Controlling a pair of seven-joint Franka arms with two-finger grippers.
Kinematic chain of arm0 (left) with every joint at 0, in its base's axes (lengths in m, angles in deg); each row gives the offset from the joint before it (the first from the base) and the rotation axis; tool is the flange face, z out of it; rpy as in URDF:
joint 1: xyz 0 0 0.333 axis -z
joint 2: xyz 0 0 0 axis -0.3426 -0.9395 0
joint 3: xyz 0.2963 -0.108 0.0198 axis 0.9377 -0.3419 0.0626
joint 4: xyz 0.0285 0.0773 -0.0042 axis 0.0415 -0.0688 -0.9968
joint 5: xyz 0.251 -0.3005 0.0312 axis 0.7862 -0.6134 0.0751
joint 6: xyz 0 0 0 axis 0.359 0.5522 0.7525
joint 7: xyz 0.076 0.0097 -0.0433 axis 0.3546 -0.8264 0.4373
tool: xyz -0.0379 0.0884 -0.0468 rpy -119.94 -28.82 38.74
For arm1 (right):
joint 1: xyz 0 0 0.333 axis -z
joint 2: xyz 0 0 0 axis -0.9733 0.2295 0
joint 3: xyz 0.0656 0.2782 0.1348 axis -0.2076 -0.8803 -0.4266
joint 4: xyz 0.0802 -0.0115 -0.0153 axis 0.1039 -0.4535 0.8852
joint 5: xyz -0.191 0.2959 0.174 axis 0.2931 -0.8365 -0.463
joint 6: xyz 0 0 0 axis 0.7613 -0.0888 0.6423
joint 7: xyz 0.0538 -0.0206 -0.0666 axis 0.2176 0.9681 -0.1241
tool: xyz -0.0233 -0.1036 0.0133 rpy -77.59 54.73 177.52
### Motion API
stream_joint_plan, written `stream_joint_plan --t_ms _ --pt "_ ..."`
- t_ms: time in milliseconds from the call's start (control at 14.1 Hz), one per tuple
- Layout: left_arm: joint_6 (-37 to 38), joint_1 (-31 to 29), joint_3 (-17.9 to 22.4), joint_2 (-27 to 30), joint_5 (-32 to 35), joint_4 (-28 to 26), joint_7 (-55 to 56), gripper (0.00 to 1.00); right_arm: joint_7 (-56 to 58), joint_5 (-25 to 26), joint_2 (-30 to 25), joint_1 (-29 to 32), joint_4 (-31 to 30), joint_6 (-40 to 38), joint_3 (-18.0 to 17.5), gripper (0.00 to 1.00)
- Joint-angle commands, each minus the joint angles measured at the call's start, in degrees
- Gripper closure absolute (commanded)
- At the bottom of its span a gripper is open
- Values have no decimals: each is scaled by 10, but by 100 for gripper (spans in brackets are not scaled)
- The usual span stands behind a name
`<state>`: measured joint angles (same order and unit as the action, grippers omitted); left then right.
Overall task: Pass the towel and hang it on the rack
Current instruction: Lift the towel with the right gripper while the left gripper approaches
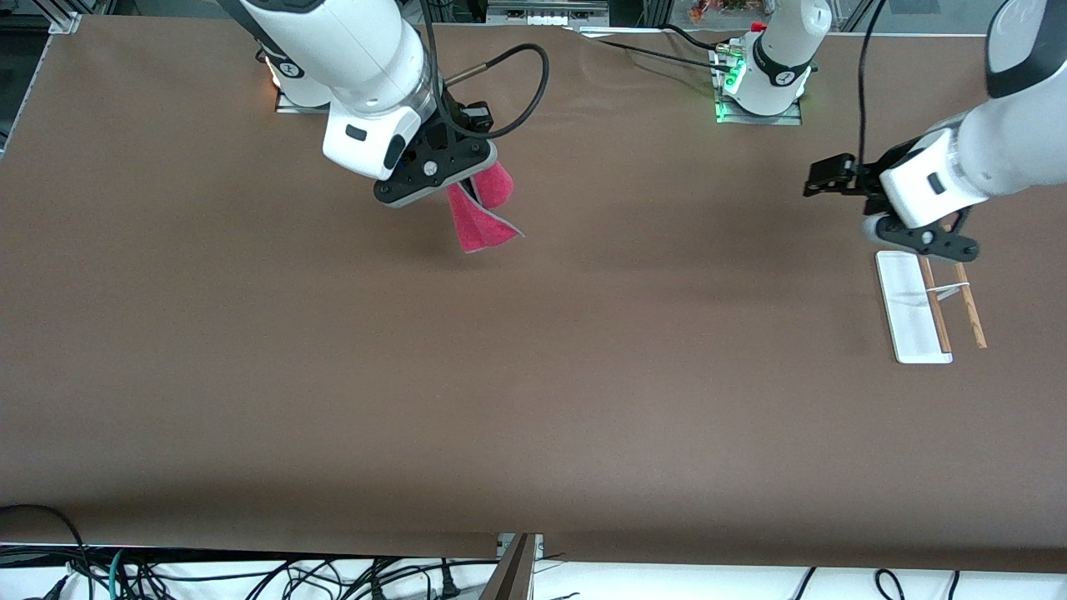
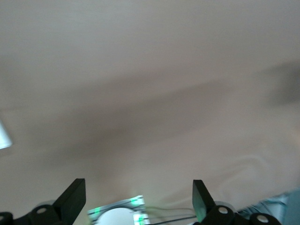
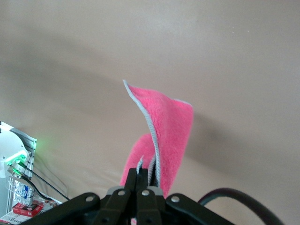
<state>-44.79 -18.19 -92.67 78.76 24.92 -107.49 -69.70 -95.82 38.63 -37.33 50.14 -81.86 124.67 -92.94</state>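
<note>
The right gripper [image 1: 454,185] is clamped on one edge of the pink towel [image 1: 479,218], which hangs limp in the air over the counter [image 1: 533,375] toward the right arm's end. It looks light, soft and floppy, so the free lower corner seems the best place to take it. The left gripper [image 1: 925,242], jaws wide and empty, is moving beside the rack [image 1: 913,312].

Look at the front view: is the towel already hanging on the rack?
No: the towel dangles from the shut right tool above bare table, apart from the rack at the left arm's end.
</note>
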Motion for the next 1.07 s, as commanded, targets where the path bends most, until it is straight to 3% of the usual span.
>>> stream_joint_plan --t_ms 0,213,427,711,995 --pt "13 10 4 -11 -66 3 -64 0 -7 22 -11 -13 7 -4 1 100" --pt "0 10 4 -41 -146 -4 -158 0 -7 19 -13 -21 7 11 -1 100" --pt "-55 11 4 -57 -210 -5 -319 0 -32 12 -13 -50 16 35 -1 100" --pt "-122 32 -14 -81 -280 -6 -481 0 -111 -36 -11 -85 20 104 0 100" --pt "-145 31 -60 -68 -292 -22 -507 0 -182 -64 -6 -115 20 189 0 100"
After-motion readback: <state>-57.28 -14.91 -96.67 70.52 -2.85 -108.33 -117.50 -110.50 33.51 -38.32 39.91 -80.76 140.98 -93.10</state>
